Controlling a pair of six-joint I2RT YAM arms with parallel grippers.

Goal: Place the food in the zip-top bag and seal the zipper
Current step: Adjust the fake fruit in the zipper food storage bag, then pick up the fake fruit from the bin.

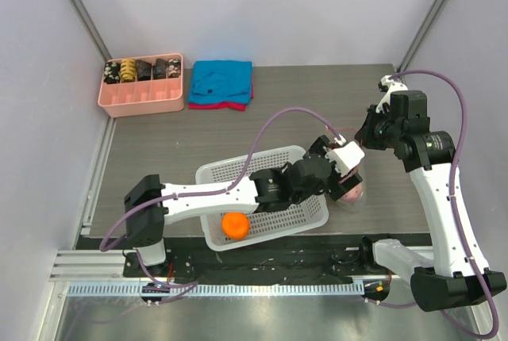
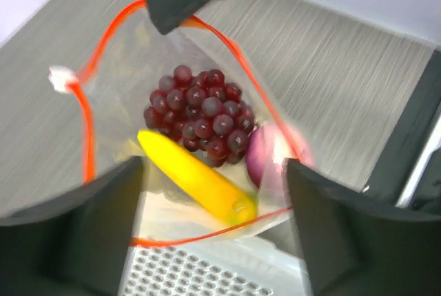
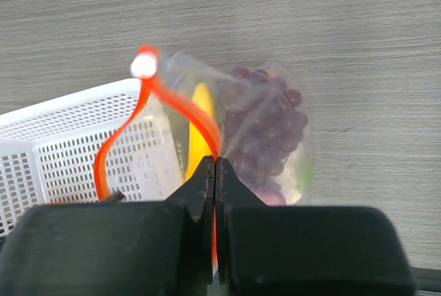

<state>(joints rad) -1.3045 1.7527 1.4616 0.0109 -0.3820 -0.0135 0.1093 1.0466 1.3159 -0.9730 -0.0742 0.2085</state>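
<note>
Zip-top bag [image 2: 114, 96], label [image 3: 147, 169] perhaps illegible

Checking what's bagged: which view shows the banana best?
Left wrist: it looks into the open zip-top bag, banana whole beside the grapes. Right wrist shows a yellow sliver through plastic; top external shows none.

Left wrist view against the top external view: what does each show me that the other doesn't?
Only the left wrist view looks into the clear crinkly zip-top bag: dark purple grapes, a yellow banana and a purple onion lie inside, its orange-red zipper strip gaping. Only the top external view shows the round orange fruit sitting in the white mesh plastic basket, plus the pink tray and blue folded cloth at the back. Both show that basket and the grey wood-grain table.
</note>
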